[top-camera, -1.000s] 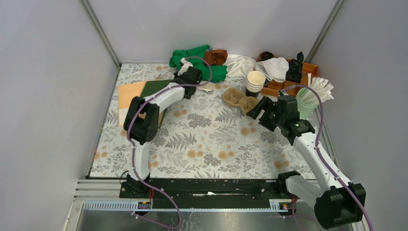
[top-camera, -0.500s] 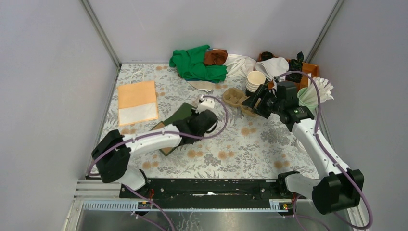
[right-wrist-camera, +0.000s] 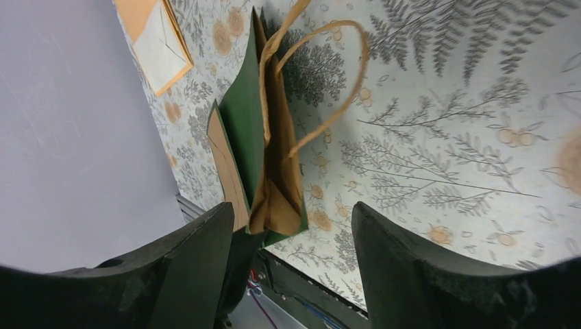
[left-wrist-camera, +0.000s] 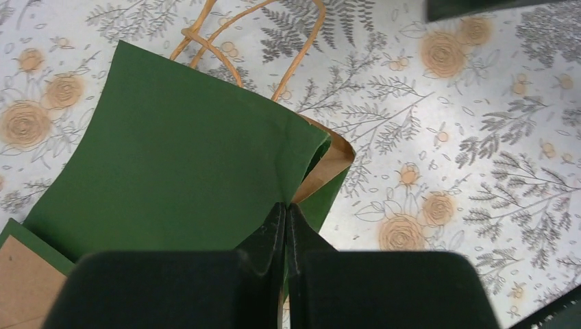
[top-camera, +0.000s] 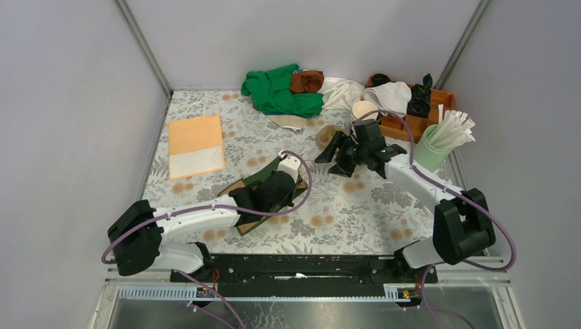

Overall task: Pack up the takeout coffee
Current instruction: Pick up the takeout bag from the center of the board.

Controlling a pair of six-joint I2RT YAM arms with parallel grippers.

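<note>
My left fingers are pinched shut on the rim of the green bag, which lies flat on the tabletop. My guess is that this pins the mouth so it can be pulled open for loading. My right fingers stand wide and empty, hanging low just beside the cup carrier and aimed at the bag's mouth. I can't find the takeout coffee in any view; it may be hidden behind my right arm.
</note>
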